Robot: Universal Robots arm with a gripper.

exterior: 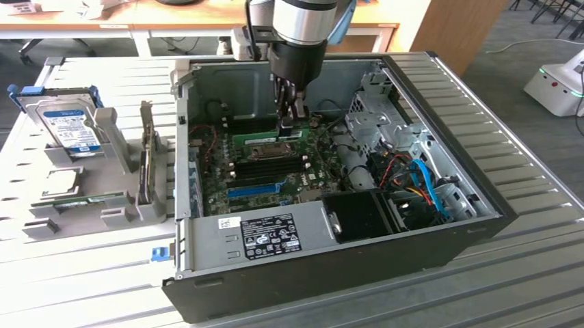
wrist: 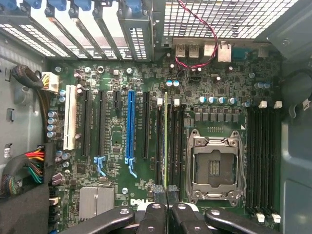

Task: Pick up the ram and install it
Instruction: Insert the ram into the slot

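1 ram between black slots, CPU socket beside, closed hand above

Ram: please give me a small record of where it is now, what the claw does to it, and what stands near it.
ram: green stick, on edge, in line with the black memory slots
neighbour: CPU socket, beside those slots, open and bare
claw: shut, fingertips at one end of the ram; pinching or only pressing cannot be told
seating: cannot be told
blue slot: apart from the ram, nothing in it
computer case: open, lying on its side
outside the case: hard drive in a grey holder
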